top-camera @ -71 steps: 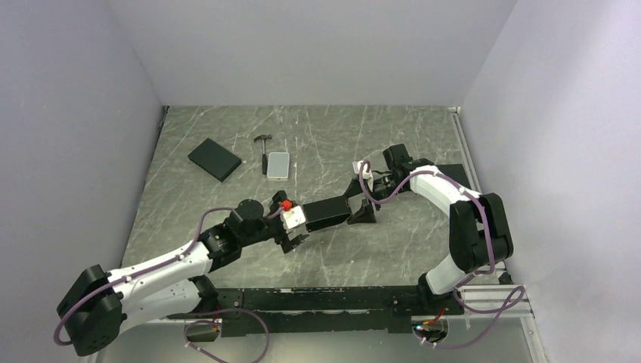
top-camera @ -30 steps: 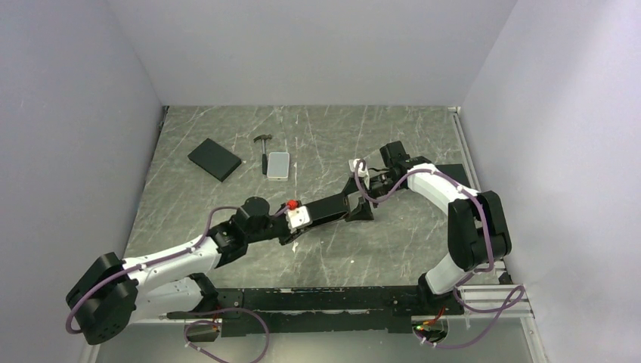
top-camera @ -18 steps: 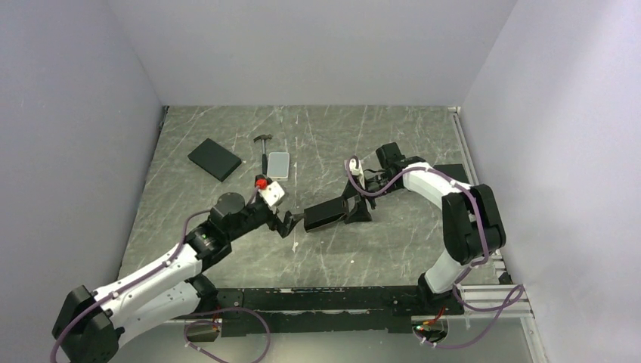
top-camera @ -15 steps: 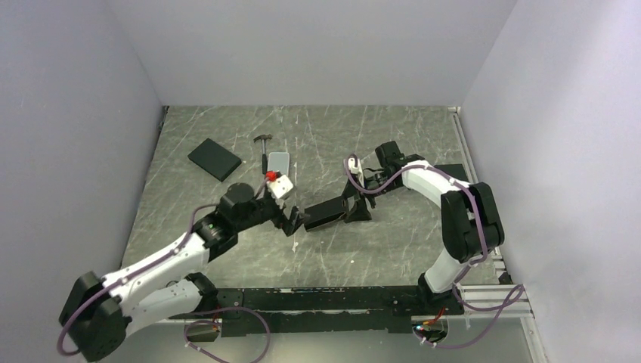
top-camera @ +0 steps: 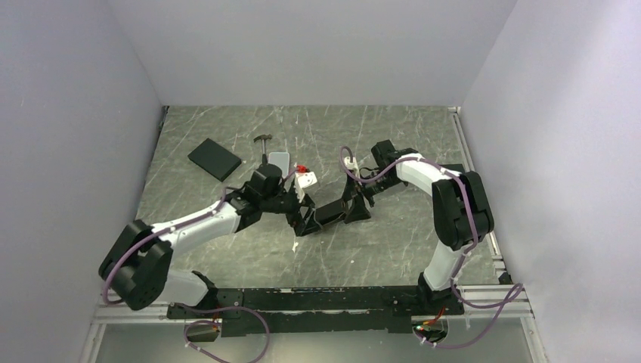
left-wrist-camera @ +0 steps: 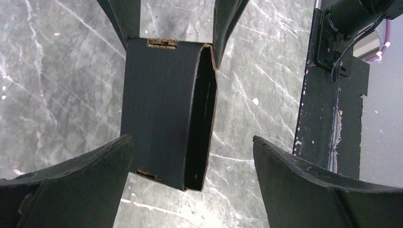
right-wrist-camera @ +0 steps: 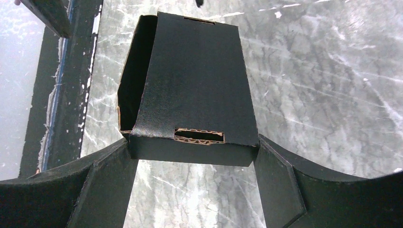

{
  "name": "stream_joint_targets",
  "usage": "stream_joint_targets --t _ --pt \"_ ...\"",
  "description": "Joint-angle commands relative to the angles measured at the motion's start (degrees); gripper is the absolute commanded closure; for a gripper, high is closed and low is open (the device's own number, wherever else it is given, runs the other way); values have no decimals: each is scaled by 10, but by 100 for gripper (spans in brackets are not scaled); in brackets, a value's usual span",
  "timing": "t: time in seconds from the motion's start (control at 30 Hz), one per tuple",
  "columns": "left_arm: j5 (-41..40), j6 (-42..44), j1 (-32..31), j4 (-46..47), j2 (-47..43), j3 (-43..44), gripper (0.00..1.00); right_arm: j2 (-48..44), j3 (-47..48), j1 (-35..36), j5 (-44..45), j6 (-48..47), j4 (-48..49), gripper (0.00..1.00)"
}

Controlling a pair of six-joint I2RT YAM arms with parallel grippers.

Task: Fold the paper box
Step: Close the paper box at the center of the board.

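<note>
1. The paper box (top-camera: 330,212) sits around the middle of the worktop (top-camera: 363,257), a little nearer the near edge than the far one, stretched between the two arms; the right tool (top-camera: 353,211) is clamped across its right end, one finger against each side wall; the left tool (top-camera: 304,224) stands wide open around the left end, gripping nothing.
2. One left finger is just beside the box and the other well apart; closing from there, the nearer finger would likely meet first and shove the box sideways, twisting it in the right tool's hold.
3. One long side gapes, its lid not tucked in; a hard squeeze could buckle the thin card, or the flap could spring wider.
4. The top view gives the layout, with a black slab (top-camera: 214,159) and a small hammer (top-camera: 263,142) toward the far-left corner, but shows the box only as a dark bar; the left wrist view reveals the gaping side and the off-centre fingers; the right wrist view shows the grip and a slot in the end wall; no view settles whether the box touches the worktop.
</note>
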Motion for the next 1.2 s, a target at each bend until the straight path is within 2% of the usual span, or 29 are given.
stream_joint_targets --t 0.0,0.23,0.33,0.47,0.5,0.57,0.73,0.97,1.1,1.17 --pt "47 26 2 5 46 44 0 6 29 1 -33 -10 -29 100" --pt "86 6 2 55 114 67 2 15 37 1 -30 -3 -32 100" --pt "96 2 2 51 146 86 8 15 37 1 -30 -5 -36 100" --pt "115 7 9 14 192 124 28 19 41 1 -31 -14 -46 100" --pt "128 5 14 5 203 134 39 20 42 1 -30 -16 -48 100" --pt "144 -1 24 -12 227 152 53 21 44 1 -28 -17 -51 100" --pt "137 -5 28 -26 258 166 68 29 50 2 -26 -9 -55 100" --pt "124 -18 28 -21 275 165 70 55 66 2 -9 51 -41 100" --pt "98 -59 45 16 244 146 63 71 73 -1 1 80 -32 100" --pt "80 -80 61 35 212 135 54 77 76 -3 3 83 -35 100"
